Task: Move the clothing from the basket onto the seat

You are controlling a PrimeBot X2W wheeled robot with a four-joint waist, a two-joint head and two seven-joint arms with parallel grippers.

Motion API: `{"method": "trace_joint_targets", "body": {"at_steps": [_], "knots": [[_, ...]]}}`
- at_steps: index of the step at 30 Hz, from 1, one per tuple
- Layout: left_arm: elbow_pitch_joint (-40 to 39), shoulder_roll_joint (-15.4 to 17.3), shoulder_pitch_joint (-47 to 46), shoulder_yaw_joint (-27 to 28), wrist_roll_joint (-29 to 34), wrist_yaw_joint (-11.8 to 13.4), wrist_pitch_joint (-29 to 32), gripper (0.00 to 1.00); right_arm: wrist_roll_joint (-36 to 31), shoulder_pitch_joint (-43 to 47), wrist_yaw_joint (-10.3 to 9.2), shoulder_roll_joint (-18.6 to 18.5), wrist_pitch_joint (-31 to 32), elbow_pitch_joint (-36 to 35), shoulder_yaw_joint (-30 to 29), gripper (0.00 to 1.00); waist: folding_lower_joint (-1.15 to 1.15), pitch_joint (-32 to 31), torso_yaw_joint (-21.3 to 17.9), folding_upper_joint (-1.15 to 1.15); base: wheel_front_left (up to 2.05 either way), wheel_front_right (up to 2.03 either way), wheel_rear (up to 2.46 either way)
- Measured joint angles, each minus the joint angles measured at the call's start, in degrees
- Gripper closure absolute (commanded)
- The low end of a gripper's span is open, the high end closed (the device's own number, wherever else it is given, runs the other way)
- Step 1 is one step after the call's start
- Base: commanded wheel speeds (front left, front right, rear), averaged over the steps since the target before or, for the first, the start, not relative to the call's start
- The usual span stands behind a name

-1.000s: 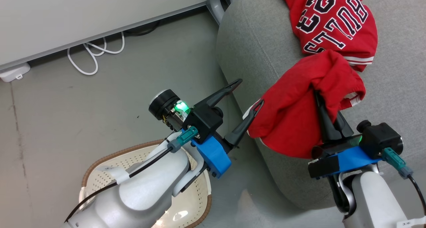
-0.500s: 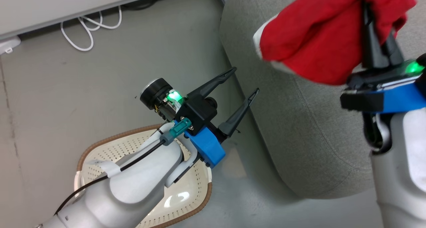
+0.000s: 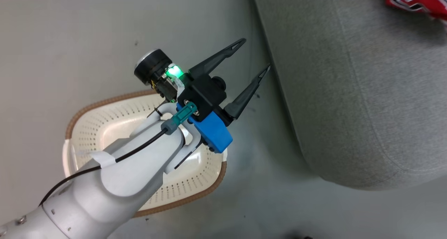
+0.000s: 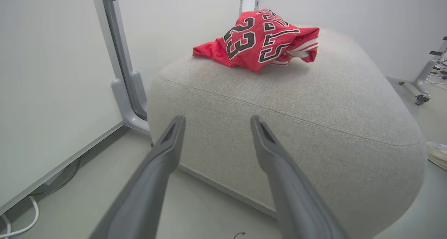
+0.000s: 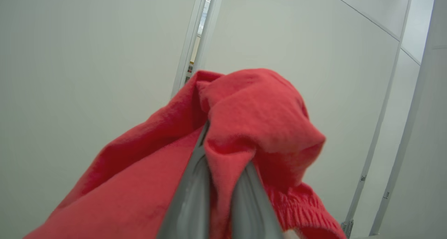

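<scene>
Starting on the left: the basket (image 3: 111, 115) sits on the floor. The part of its bottom that the left arm (image 3: 132, 169) doesn't cover has no cloth in it. The left claw (image 3: 256, 56) hangs between the basket and the seat (image 3: 349, 92), jaws spread wide with nothing in them, tips aimed at the seat's side. Looks to me like it's just keeping out of the way, since I don't see anything left for it to grab.

Up on the seat, the jersey (image 4: 258, 40) lies crumpled near the far edge, numbers up, so that one's done.

Over on the right, the right claw (image 5: 223, 169) is clamped tight on the plain red garment (image 5: 251, 120), which is bunched up top and drooping down both sides. I'd guess it's held high so the cloth clears the seat's edge. Can't tell from that view whether it's over the seat yet. After that it only needs letting go beside the jersey.
</scene>
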Motion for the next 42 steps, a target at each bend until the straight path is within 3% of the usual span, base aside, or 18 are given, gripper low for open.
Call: {"method": "trace_joint_targets", "body": {"at_steps": [6,10,13,23,29,30,31,32,42], "knots": [[-1.1,0.7,-1.5,-0.2,0.7,0.1,0.8,0.0,0.1,-5.5,0.0,-6.8,0.0,7.4,-3.7,1.0,0.0,5.0,0.4,0.0,0.0,0.0,0.0],[-1.7,1.4,-2.1,-0.4,1.1,0.1,1.2,0.0,1.0,-7.3,-0.01,-9.4,0.0,13.5,-6.4,1.0,0.0,7.7,0.4,0.0,0.0,0.0,0.0],[-2.1,1.5,-2.5,-0.5,1.2,0.2,1.3,0.0,0.5,-7.3,0.0,-9.3,0.0,17.2,-7.6,1.0,-0.01,9.1,0.3,0.0,0.0,0.0,0.0],[-2.9,2.2,-3.1,-0.7,1.2,0.5,1.8,0.0,-2.3,-4.8,0.0,-3.6,0.0,27.5,-10.1,1.0,-0.01,10.5,0.4,0.0,0.0,0.0,0.0],[-3.0,2.1,-3.1,-1.0,1.1,0.6,1.7,0.0,-3.4,-4.4,0.0,-3.3,0.0,32.4,-9.8,1.0,-0.01,10.6,1.0,0.0,0.0,0.0,0.0],[-3.0,2.1,-3.1,-1.0,1.1,0.6,1.6,0.0,-3.4,-4.4,0.0,-3.3,0.0,32.6,-9.8,0.71,-0.01,10.5,1.1,0.0,0.0,0.0,0.0],[-2.9,2.0,-3.1,-1.1,1.1,0.6,1.5,0.0,-3.3,-4.4,0.0,-3.4,0.0,32.7,-9.8,0.31,-0.01,10.4,1.2,0.0,0.0,0.0,0.0],[-2.7,2.0,-3.1,-1.1,1.0,0.6,1.3,0.0,-3.1,-4.3,0.0,-3.4,0.0,32.7,-9.9,0.0,-0.01,10.2,1.2,0.0,0.0,0.0,0.0],[0.2,0.0,-1.5,-1.1,-0.4,1.0,-2.0,0.0,-0.5,6.8,0.0,-2.1,0.0,25.6,-10.3,0.0,-0.01,5.0,1.7,0.0,0.0,0.0,0.0]]}}
